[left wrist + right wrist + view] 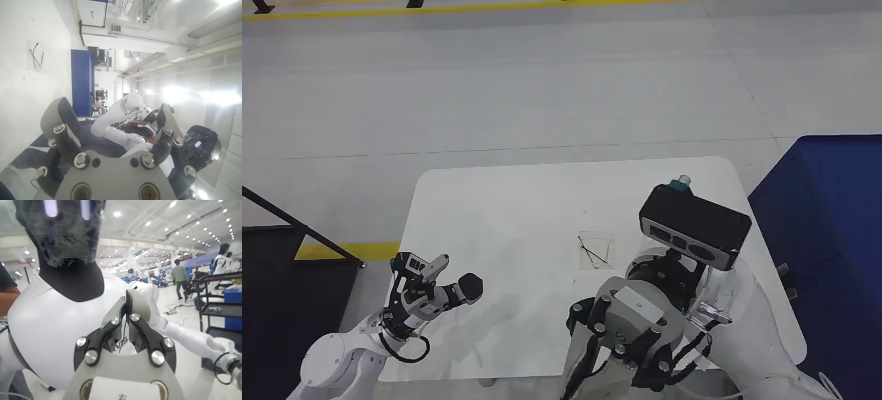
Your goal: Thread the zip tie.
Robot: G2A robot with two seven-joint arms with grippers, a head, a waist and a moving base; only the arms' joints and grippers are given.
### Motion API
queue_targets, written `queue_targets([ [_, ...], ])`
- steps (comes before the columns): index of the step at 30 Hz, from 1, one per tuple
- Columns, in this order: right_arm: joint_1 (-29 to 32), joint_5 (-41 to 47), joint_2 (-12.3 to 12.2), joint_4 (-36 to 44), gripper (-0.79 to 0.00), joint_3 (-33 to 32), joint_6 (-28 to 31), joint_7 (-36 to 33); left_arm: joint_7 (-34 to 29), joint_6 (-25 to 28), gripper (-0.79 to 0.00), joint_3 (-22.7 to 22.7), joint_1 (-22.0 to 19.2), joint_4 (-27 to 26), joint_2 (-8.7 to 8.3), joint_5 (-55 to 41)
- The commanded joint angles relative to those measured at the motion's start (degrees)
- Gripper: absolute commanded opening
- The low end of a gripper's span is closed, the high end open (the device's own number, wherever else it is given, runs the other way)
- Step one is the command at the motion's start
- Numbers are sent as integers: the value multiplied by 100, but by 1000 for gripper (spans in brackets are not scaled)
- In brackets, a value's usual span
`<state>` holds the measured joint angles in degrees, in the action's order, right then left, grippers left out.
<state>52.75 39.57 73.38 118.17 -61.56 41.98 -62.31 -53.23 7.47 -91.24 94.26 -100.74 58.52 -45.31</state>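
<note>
pinching one zip tie [124,332]: right tool [125,297] | left tool [112,106] released | three spare ties [35,56]

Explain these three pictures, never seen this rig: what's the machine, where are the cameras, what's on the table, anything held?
It is a two-armed robot at a white table. The top view looks down from a camera above its arms. The other two come from cameras on the wrists, each looking along that arm's own jaws. On the table lies a clear tray with a few black zip ties. The left arm is by the table's left edge, jaws wide apart, holding nothing. The right arm is turned back toward the robot's body; its jaws are shut on a thin black strip, most likely a zip tie.
</note>
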Motion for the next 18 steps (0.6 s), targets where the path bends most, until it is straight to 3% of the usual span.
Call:
queue_targets([
  [1,-18,-124,-25,150,-785,-204,244,243,0,0,0,0,0,0,0,0],
  [6,183,-1428,-134,302,-785,-1000,1138,1138,0,0,0,0,0,0,0,0],
  [10,410,-2544,-224,494,-785,-1333,1348,1349,0,0,0,0,0,0,0,0],
  [15,394,-2987,-249,502,-785,-1300,1476,1477,0,0,0,0,0,0,0,0],
  [18,264,-2384,-277,480,-785,-789,1126,1315,0,0,0,0,0,0,0,0],
])
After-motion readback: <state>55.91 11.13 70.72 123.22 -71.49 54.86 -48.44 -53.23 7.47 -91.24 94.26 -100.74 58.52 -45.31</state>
